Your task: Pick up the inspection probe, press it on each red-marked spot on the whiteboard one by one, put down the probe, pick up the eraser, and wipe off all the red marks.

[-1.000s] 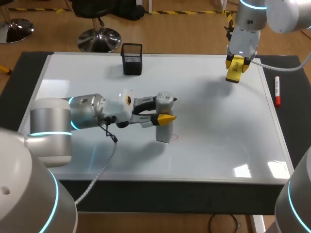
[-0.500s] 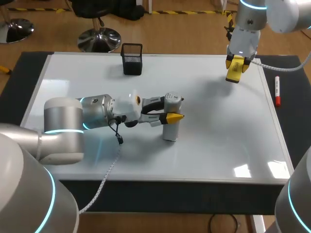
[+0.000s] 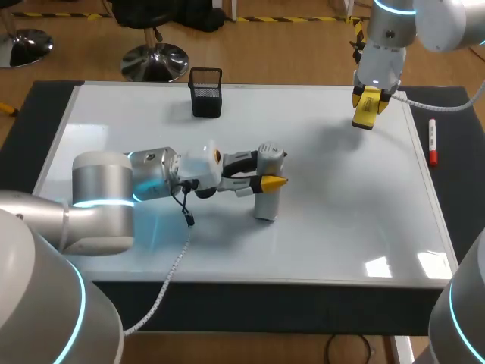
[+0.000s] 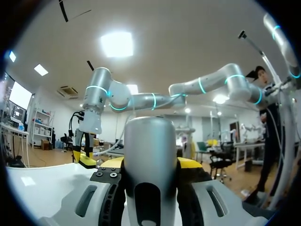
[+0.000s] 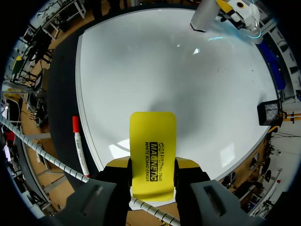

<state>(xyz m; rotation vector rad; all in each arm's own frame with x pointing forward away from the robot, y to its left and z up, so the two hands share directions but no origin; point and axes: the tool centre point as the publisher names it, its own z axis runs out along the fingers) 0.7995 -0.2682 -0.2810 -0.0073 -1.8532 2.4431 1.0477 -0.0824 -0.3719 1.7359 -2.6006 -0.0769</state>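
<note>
Probe (image 3: 265,206) stands on your whiteboard (image 3: 341,220), clamped in your left gripper (image 3: 267,170); your right gripper (image 3: 370,97) clasps the eraser (image 3: 364,112).

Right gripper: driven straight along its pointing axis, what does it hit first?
Bare whiteboard. The right gripper points down at it, jaws shut on the yellow eraser, so the eraser's end would likely touch first. The marker lies off that line, beside the board.

desk (image 3: 36,114): black top, my work surface
floor (image 3: 288,53): wood planks, yellow-black tape strip (image 3: 288,18) at the far side
furniture: chrome chair base (image 3: 155,62) behind my desk
light: ceiling panels (image 4: 116,44) lit
</note>
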